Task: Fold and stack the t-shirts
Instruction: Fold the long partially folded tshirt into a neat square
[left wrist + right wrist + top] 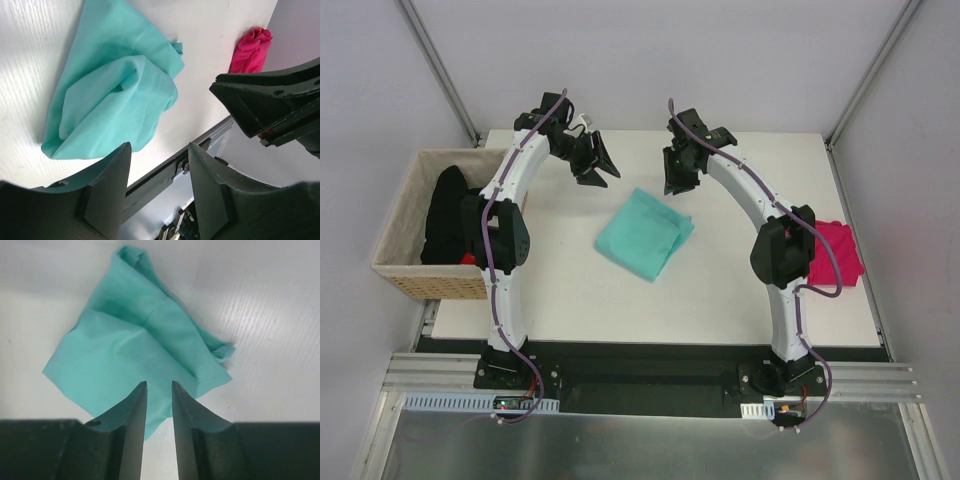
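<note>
Top cam sits high above and behind the arm bases (505,370), looking steeply down, far enough back that the whole white desk (570,290) fits in, wicker basket (405,215) on the left included. Left wrist cam peers out past the left fingers (107,195) from well above the desk, tilted toward its near edge (you can even see the rail (165,175) there). Right wrist cam hangs closer, pointing nearly straight down between the right fingers (132,435). All three share the teal t-shirt (645,235); the pink t-shirt (838,255) shows only in the top and left wrist views.
</note>
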Controlling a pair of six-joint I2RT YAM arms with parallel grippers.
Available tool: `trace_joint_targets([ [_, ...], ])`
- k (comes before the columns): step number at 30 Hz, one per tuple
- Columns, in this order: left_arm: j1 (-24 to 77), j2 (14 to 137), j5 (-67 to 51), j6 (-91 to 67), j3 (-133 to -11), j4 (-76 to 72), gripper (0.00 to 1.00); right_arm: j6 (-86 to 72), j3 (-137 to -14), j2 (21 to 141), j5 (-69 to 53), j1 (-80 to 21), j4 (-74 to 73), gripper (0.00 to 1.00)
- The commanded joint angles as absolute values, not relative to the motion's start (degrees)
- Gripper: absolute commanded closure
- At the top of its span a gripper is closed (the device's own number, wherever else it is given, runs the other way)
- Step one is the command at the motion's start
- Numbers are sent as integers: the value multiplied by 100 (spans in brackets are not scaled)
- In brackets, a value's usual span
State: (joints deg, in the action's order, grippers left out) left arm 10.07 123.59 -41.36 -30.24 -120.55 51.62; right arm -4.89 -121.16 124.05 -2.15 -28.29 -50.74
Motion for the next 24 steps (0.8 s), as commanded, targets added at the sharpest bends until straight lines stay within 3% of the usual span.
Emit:
trace_joint_targets([
  [1, 1011, 11655, -3938, -2856, -11551, 5195, 51, -571, -11927, 12076, -316, -3207, -5168, 76],
  [3, 1011, 11400, -3868, -2848, -11365, 5116, 51, -615, -11813, 12076, -316, -3391, -5116, 85],
  [4, 1011, 11330, -3832, -2848, -11199, 5089, 51, -667, -11743, 12076, -334, -3427, -5063, 98],
  [12, 1011, 10627, -3604, -2830, -10644, 5036, 51, -1019, -10777, 11962, -809, -3656, -4378, 99],
  [24, 993, 10151, -3410, -2804, -10099, 5036, 51, -1564, -10266, 12103, -1020, -3630, -4096, 99],
])
